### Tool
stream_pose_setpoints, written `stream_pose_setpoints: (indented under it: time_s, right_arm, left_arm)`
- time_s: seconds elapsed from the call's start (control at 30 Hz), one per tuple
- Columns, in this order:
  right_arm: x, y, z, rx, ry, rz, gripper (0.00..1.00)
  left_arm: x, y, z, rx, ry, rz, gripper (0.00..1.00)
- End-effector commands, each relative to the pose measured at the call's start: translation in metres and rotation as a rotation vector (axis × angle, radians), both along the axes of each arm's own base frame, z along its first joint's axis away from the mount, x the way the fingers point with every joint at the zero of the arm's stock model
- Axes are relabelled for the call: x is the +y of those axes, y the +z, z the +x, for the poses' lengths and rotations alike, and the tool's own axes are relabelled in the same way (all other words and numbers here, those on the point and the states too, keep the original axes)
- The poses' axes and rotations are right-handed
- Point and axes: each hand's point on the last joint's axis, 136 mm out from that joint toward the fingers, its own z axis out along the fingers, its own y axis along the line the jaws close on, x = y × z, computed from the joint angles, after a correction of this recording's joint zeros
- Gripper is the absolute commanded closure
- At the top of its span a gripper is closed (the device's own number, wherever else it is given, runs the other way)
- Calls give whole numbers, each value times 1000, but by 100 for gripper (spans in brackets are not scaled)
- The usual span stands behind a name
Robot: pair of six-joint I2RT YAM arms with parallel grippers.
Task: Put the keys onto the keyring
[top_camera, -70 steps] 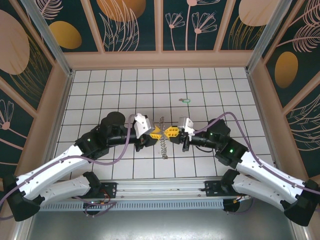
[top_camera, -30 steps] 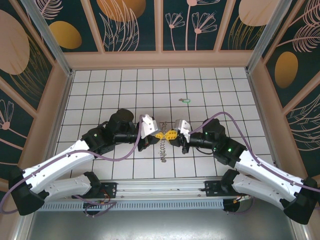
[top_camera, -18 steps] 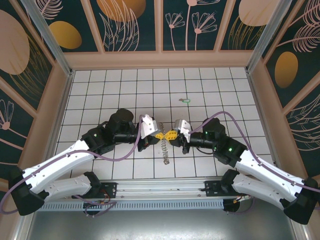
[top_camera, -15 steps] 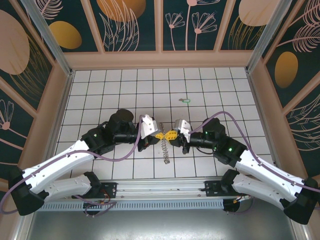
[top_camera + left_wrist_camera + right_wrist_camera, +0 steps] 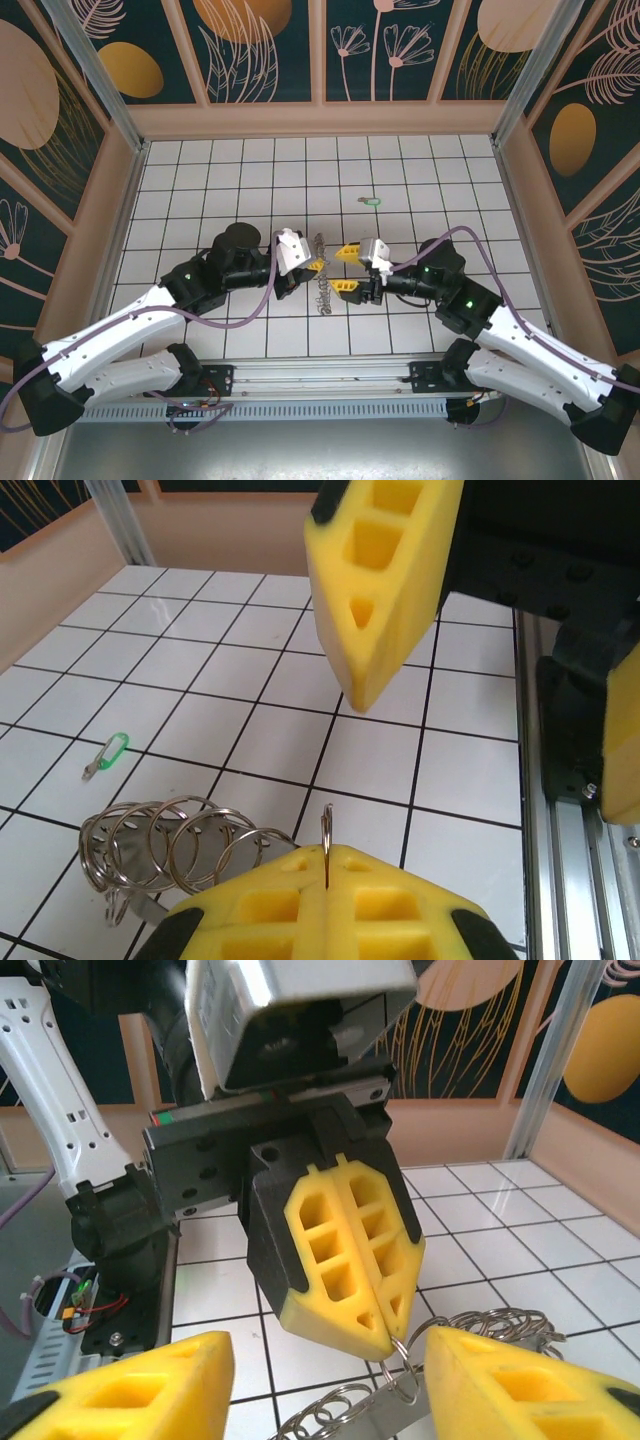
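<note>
keys come down to one tiny pale-green piece with a silvery end [image 5: 372, 200], flat on the white tiled table [image 5: 200, 180], well apart beyond my arms. light, stiff, likely to skid, so i'd pinch its green body. my left fingers [image 5: 270, 910] clamp one loop of the silvery wire keyring [image 5: 170, 840]; my right fingers [image 5: 130, 1380] gape, holding nothing. open tiles surround the key.

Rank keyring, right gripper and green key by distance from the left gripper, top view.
1. keyring: one ring pinched in the left gripper.
2. right gripper: just to its right, open.
3. green key: farthest, back and right.
</note>
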Motion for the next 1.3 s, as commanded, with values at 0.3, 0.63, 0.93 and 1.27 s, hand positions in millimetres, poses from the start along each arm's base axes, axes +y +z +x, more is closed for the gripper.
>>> stream_pose_setpoints:
  time_s: [0.3, 0.63, 0.93, 1.27]
  right_arm:
    - [-22, 20, 12, 26, -151, 82, 19]
    - [-75, 19, 102, 179, -610, 50, 5]
    - [-125, -56, 216, 511, -830, -82, 12]
    - [-127, -154, 314, 641, -903, -390, 13]
  left_arm:
    - [-2, 17, -2, -38, -1, -144, 100]
    - [5, 14, -14, 25, -6, -279, 100]
    - [16, 10, -16, 22, 31, -322, 100]
    - [17, 1, -14, 42, 49, -329, 100]
